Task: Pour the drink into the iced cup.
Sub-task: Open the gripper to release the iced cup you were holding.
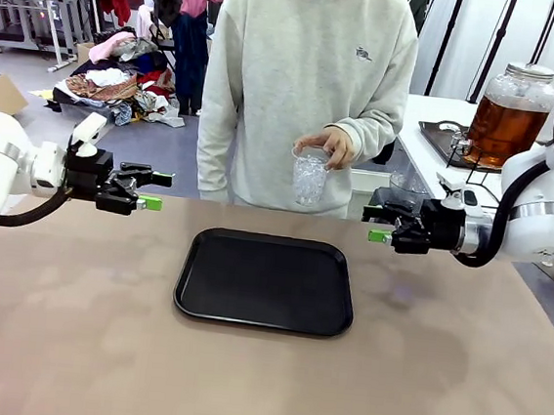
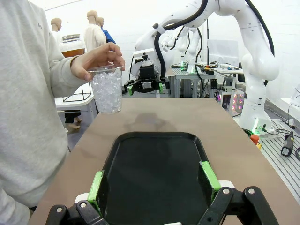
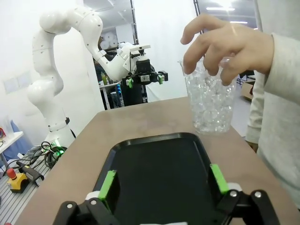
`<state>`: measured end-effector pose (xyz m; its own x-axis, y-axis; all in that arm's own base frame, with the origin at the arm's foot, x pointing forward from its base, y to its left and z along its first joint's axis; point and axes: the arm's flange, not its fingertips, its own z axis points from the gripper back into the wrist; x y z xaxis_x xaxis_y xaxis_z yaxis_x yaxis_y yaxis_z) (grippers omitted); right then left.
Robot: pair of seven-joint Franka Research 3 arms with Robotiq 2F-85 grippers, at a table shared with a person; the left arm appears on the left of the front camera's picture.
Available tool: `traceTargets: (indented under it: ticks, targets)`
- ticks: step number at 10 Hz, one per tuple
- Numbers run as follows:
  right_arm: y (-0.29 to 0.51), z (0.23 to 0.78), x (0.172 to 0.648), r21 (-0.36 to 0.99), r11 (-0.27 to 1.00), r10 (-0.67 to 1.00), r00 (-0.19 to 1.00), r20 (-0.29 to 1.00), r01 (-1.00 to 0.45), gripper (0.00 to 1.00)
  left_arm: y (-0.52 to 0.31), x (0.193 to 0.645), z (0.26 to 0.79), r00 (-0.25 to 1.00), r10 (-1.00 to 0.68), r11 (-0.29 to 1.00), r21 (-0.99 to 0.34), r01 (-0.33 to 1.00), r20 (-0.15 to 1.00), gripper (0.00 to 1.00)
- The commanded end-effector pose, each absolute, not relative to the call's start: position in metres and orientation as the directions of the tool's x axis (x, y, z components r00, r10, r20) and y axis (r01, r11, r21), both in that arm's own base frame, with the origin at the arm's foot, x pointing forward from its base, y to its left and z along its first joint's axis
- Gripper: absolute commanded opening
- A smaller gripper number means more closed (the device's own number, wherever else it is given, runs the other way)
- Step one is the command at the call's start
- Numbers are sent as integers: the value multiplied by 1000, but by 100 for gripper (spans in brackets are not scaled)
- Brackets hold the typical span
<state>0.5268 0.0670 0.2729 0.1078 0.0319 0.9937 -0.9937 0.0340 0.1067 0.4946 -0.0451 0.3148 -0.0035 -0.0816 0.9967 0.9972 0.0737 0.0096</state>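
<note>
green pads stand wide apart on both arms: the left gripper (image 1: pixel 151 188) and the right gripper (image 1: pixel 380 225) are fully open with nothing between their jaws, each hovering above the table (image 1: pixel 67 344) at either side of the black tray (image 1: pixel 265 280), which lies bare between them; beyond the tray, the person's hand (image 1: pixel 328 144) holds the iced cup (image 1: pixel 309 176) by its rim in the air over the far edge of the table, not yet set down; the drink (image 1: pixel 505 129) sits untouched in a big lidded jar (image 1: pixel 512 110) on a side table to the right, well apart from both arms, so by my reading nothing of the pouring has begun and everything is left: placing the cup, fetching the drink, the pour itself; the front view alone gives the jar's whole shape and its rack, the left wrist view catches just its top behind the hand, and the right wrist view best shows the ice filling the cup nearly to the brim
</note>
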Motion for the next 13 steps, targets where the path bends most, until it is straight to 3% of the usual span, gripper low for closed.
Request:
traceTargets:
  ticks: [1, 13]
  targets:
    - [71, 277, 518, 76, 75, 57, 81, 995, -994, 100, -45, 495, 316, -5, -80, 73, 11, 997, 997, 100]
    - [66, 274, 526, 96, 50, 52, 99, 994, -994, 100, -45, 495, 316, -5, -80, 73, 11, 997, 997, 100]
